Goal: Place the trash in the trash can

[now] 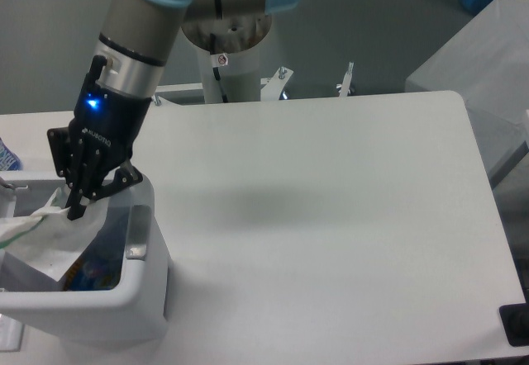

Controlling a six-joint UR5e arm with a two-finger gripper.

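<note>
White crumpled wrapper [45, 237] hangs pinched in the hand [76, 210], already inside the mouth of the trash can [140, 295] at the table's [331, 241] left edge. Something blue and yellow lies at the can's bottom, perhaps the bottle. Only letting go of the wrapper seems left.

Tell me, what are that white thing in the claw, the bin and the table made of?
The white wrapper looks like thin tissue or soft paper: it hangs crumpled and creased, with a green streak, from the shut gripper. The trash can seems to be moulded plastic, smooth and slightly glossy with a thick rounded rim. The table looks like matte white laminate, though its core can't be judged.
</note>
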